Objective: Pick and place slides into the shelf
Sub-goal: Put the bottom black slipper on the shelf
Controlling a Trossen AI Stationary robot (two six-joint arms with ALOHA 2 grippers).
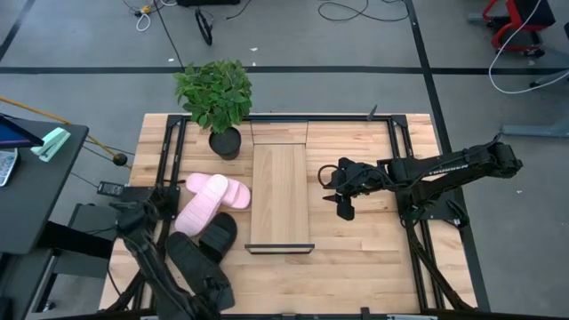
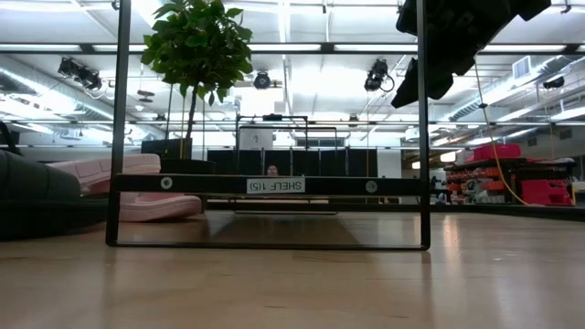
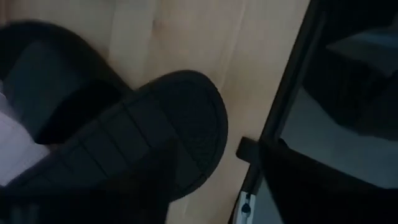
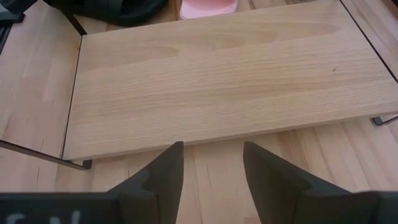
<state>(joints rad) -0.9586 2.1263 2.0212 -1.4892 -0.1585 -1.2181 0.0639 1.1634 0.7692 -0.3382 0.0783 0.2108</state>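
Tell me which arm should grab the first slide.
Left. Its tool sits over the black slides left of the shelf, beside the pink slides. The right tool, open and empty, is across the shelf board from them.

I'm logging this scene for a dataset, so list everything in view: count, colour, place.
pink slides: two, pale pink, on the table left of the shelf, lying together.
black slides: two, matte black, nearer the table's front left, one partly under the left arm.
shelf: one, pale wood board with black metal frame, mid-table, nothing on its board.
potted plant: one, green leaves, black pot, at the table's back edge left of the shelf.
table: one, slatted light wood.
side desk: one, dark, left of the table.
left gripper: one, dark, over the black slides at the front left.
right gripper: one, dark, open, right of the shelf.
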